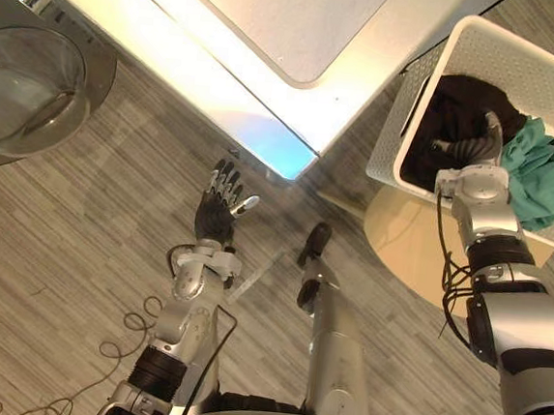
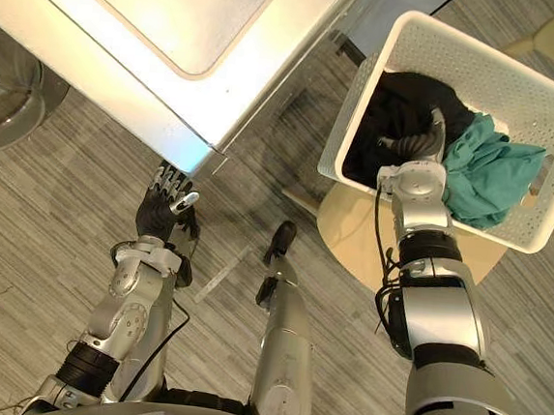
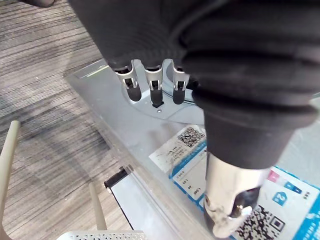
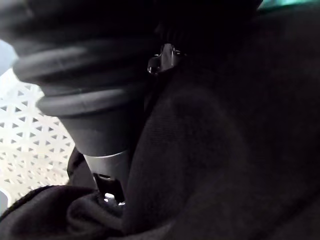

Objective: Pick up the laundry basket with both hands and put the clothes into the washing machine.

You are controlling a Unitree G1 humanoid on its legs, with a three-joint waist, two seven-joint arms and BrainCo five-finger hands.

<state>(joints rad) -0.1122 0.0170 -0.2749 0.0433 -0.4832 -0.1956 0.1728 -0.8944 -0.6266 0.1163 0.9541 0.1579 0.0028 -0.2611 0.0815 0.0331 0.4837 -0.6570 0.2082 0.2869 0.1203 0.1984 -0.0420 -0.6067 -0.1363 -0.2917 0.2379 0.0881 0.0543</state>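
Black clothes [image 2: 399,107] around right robot hand [image 2: 422,140], left robot hand [image 1: 217,214] straight-fingered.

Stereo above basket [image 1: 527,66], wrist cams close

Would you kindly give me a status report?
Left hand open by the washing machine. Right hand buried in black clothes in the white basket, teal garment beside. Basket on round table.
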